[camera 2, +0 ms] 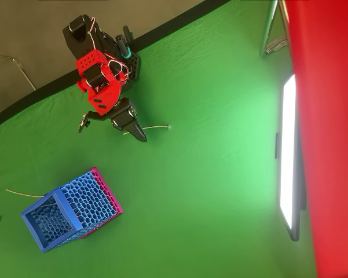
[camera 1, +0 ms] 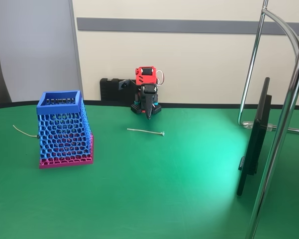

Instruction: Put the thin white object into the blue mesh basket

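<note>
The green surface [camera 1: 164, 189] fills most of the fixed view. On it, at the left of the frame, stands the blue mesh basket [camera 1: 63, 130], upright on its pink base. My arm [camera 1: 147, 92] sits folded at the upper middle, and my pincer [camera 1: 149, 113] points down with its jaws pressed together, holding nothing. The thin white object [camera 1: 145, 131] lies flat in the middle, just below my pincer, well apart from the basket. A curved thin wire [camera 1: 24, 132] lies left of the basket.

Blue honeycomb-mesh basket [camera 1: 63, 130] (pink base), whitish-grey stick [camera 1: 145, 131], green table [camera 1: 164, 189]
</note>
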Available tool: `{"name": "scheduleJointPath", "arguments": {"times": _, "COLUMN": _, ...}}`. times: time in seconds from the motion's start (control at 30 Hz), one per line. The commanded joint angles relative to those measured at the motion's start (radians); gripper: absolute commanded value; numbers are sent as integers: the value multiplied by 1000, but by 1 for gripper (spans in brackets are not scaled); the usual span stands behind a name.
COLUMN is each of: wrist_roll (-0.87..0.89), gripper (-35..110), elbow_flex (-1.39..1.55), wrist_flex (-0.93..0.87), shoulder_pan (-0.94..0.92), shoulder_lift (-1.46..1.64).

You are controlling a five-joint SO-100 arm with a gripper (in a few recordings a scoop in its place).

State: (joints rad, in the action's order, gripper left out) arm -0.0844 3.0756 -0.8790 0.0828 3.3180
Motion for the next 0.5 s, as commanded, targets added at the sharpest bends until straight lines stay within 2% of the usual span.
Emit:
{"name": "scheduleJointPath", "arguments": {"times": 0.0, "wrist_roll": -26, "gripper": 1, "elbow_flex": 6, "wrist_flex": 12, "shoulder_pan": 23, "shoulder_lift": 6}}
{"name": "scheduleJointPath", "arguments": {"times": 0.47, "wrist_roll": -21, "gripper": 1, "elbow_flex": 6, "wrist_flex": 12, "shoulder_pan": 23, "shoulder_lift": 6}}
